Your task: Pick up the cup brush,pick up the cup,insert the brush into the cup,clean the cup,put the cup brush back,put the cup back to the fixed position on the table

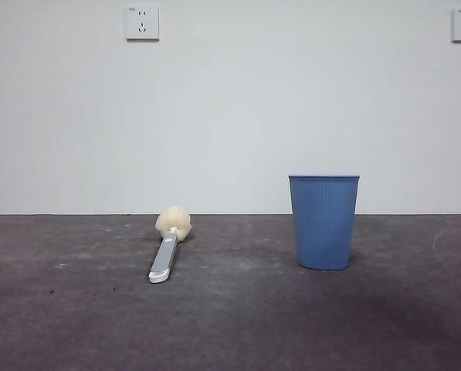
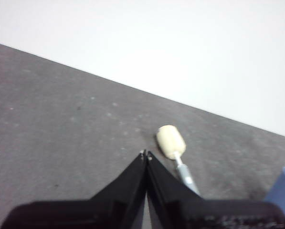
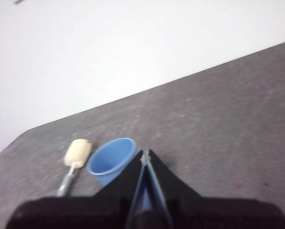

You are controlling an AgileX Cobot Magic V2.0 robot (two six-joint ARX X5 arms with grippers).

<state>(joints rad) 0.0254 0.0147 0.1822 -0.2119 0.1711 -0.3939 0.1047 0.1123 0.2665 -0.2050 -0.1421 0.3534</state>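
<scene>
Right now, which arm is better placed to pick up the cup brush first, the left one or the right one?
Left, probably. The left gripper, jaws shut, has the cup brush lying just beyond its tips. The right gripper, also shut, sits short of the cup, which stands between it and the brush.

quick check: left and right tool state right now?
Left tool: closed, empty, above the table near the cup brush.
Right tool: closed, empty, near the cup.
</scene>
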